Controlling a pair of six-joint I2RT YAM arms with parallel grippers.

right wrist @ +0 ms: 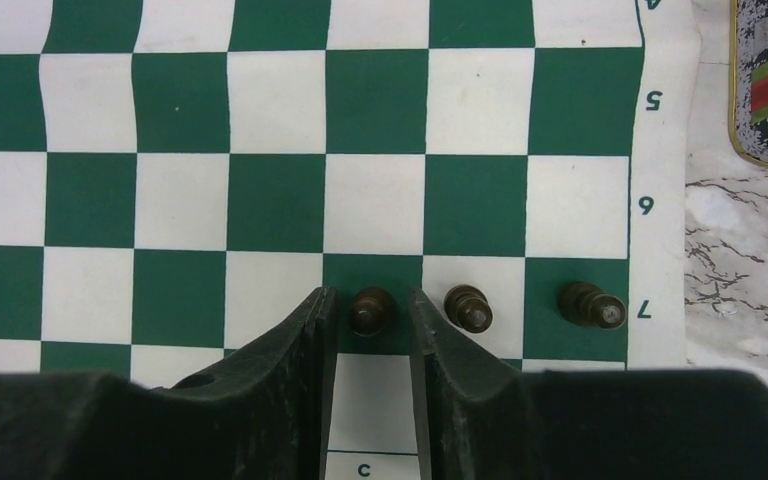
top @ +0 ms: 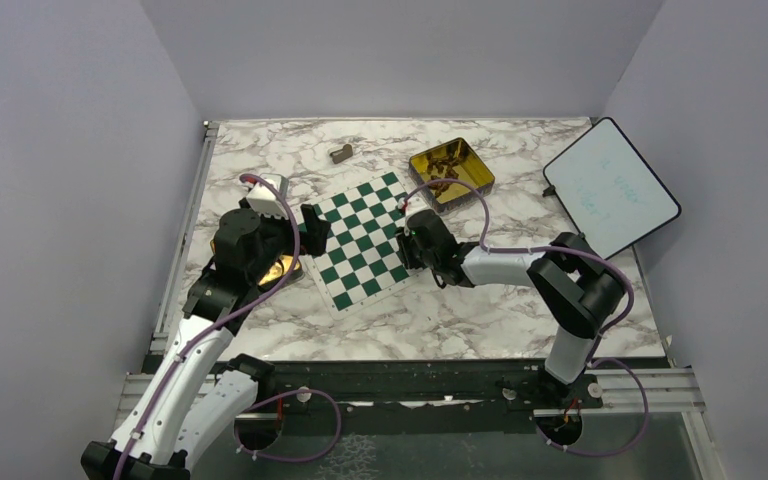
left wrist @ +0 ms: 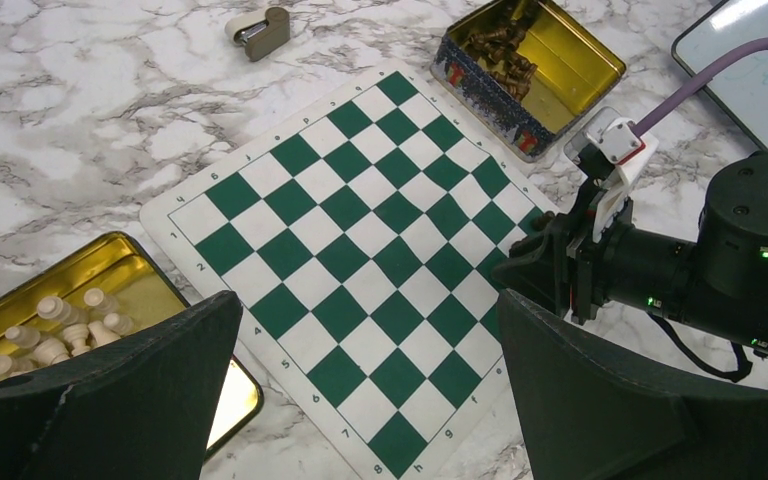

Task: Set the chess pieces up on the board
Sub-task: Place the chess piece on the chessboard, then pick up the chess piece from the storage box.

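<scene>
The green-and-white board (top: 360,240) lies mid-table, turned at an angle. Three dark brown chess pieces stand upright in row 7 in the right wrist view: one (right wrist: 372,310) on a green square, a second (right wrist: 468,307) on white, a third (right wrist: 590,304) on green by the border. My right gripper (right wrist: 370,300) is low over the board's right edge (top: 407,245), open, its fingers either side of the first piece with a thin gap on each side. My left gripper (left wrist: 368,330) hangs wide open and holds nothing above the board's left corner (top: 310,228).
A gold tin (top: 450,170) with more dark pieces (left wrist: 500,55) sits beyond the board's far right. Another gold tin (left wrist: 60,310) holding pale pieces lies left of the board. A grey-tan block (top: 341,153) rests at the back. A white panel (top: 610,187) leans at the right.
</scene>
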